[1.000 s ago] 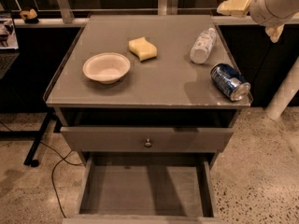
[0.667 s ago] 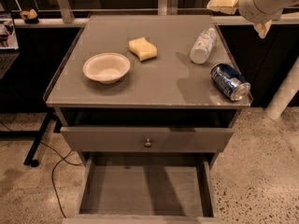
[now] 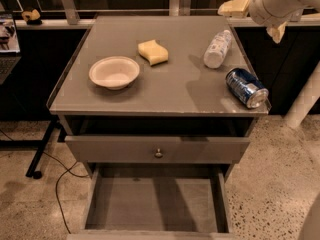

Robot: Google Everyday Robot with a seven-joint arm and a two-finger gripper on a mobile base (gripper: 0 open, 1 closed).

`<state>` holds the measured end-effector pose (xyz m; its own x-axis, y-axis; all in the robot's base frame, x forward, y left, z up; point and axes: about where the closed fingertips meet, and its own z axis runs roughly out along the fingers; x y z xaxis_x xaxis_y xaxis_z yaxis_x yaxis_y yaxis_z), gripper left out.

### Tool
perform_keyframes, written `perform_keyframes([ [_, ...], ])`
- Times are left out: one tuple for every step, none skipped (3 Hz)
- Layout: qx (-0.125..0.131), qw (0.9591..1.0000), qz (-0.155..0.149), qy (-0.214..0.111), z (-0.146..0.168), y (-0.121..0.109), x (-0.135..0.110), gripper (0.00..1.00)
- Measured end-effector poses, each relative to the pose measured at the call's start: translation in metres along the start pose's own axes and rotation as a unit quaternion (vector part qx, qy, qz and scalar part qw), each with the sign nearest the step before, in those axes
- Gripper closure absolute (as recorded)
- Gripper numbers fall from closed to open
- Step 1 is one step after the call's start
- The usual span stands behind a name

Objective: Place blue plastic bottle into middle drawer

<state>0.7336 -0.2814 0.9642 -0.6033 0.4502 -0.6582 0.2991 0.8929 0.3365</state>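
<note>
A cabinet seen from above. The blue plastic bottle [image 3: 217,49] is lying on its side at the back right of the grey surface [image 3: 170,91], cap end toward the front. The robot's hand [image 3: 248,23] is hovering above and just behind it, fingers spread apart and gripping nothing. A blue can [image 3: 246,87], a yellow sponge [image 3: 152,52] and a white bowl [image 3: 114,72] are also sitting there. Below, the middle drawer [image 3: 155,204] is standing pulled out.

One high camera looks steeply down, close, over the grey drawer cabinet [image 3: 180,86] from its front — pale gripper [image 3: 253,15] at upper right.
</note>
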Motion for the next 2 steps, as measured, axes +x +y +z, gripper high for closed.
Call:
perform_keyframes([
  [0.016, 0.9998, 0.003, 0.011, 0.012, -0.006, 0.006, 0.0],
  [0.028, 0.999, 0.0, 0.035, 0.029, -0.009, 0.021, 0.0],
])
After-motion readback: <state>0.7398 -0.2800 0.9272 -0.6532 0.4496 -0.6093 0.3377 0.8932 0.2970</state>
